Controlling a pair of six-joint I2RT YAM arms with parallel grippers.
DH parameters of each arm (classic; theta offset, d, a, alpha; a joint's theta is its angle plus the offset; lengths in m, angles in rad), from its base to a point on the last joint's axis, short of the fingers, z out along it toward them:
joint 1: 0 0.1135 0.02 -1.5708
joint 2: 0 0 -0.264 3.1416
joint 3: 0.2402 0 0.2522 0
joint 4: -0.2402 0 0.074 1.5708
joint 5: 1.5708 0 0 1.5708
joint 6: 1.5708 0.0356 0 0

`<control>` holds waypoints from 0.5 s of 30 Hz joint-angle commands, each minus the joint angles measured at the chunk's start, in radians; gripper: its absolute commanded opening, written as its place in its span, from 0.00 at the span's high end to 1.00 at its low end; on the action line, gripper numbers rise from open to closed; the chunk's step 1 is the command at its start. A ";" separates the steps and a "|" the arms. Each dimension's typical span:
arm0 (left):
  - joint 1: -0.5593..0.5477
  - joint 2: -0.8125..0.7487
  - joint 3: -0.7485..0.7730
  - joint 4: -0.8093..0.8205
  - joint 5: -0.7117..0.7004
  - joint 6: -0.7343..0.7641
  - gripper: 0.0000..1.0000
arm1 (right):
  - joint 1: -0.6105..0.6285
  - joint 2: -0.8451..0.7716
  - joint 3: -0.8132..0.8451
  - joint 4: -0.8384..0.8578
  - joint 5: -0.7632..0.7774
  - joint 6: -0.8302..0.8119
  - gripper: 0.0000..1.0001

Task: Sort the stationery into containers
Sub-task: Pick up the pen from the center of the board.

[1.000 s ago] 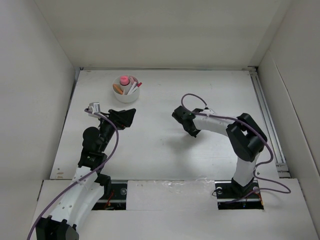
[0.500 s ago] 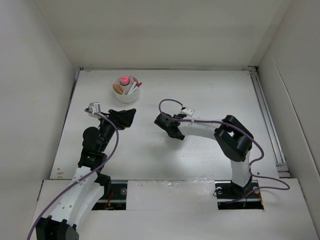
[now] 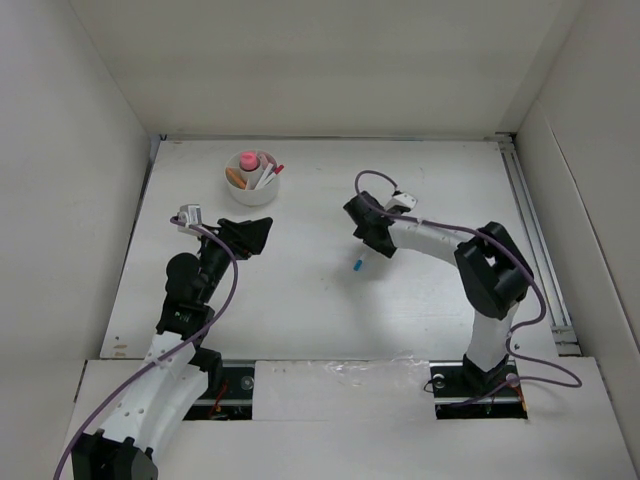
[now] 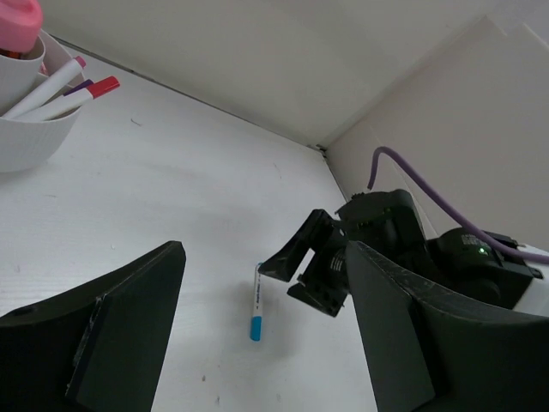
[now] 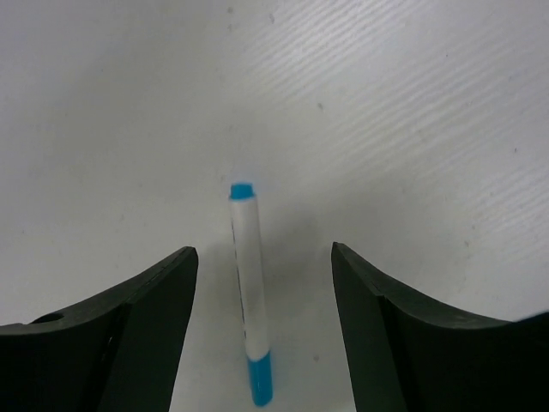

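Blue-capped pen point(image 5: 250, 292) lies flat mid-tabletop, well apart from the bowl point(image 3: 251, 194) near the far-left corner; my right tool point(image 5: 262, 257) spread open astride it, not touching; plan: descend straight, close across mid-barrel; left tool point(image 4: 264, 249) open, idle.

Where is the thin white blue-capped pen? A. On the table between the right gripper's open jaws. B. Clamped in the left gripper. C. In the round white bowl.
A: the thin white blue-capped pen lies flat on the white table, with the right gripper open around it, touching neither jaw.
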 commanded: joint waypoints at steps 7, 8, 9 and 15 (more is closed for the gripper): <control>-0.005 -0.004 0.025 0.070 0.017 -0.003 0.27 | -0.060 0.094 0.068 0.117 -0.105 -0.095 0.51; -0.005 -0.004 0.025 0.070 0.017 -0.003 0.27 | -0.060 0.105 0.080 0.103 -0.105 -0.095 0.54; -0.005 -0.004 0.025 0.070 0.017 -0.003 0.27 | -0.060 0.124 0.100 0.103 -0.116 -0.095 0.56; -0.005 -0.004 0.025 0.070 0.017 -0.003 0.27 | -0.060 0.160 0.100 0.094 -0.127 -0.083 0.63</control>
